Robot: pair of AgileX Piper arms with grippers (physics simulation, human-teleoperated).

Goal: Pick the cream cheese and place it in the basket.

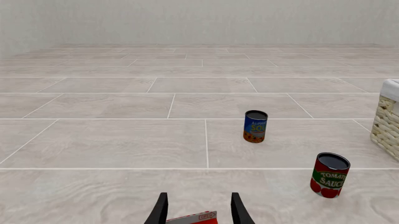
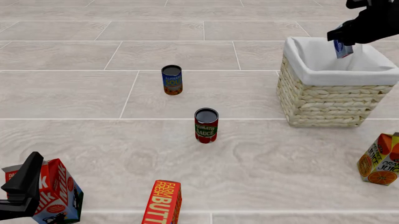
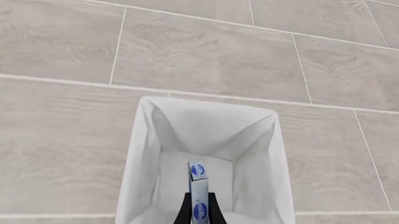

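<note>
Cream cheese [image 3: 198, 193] — gripped edge-up above basket [image 2: 330, 100] opening.

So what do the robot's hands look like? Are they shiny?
Not shiny. Both are plain matte black. The left gripper has two slim, flat fingers that taper toward the tips. The right gripper looks the same, on a chunky black arm. No cables, stickers or markings show.

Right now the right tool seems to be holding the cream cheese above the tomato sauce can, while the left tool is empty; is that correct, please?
Not quite: the right tool holds the cream cheese above the basket, not the can, as the right wrist view shows. The left tool is indeed empty.
</note>
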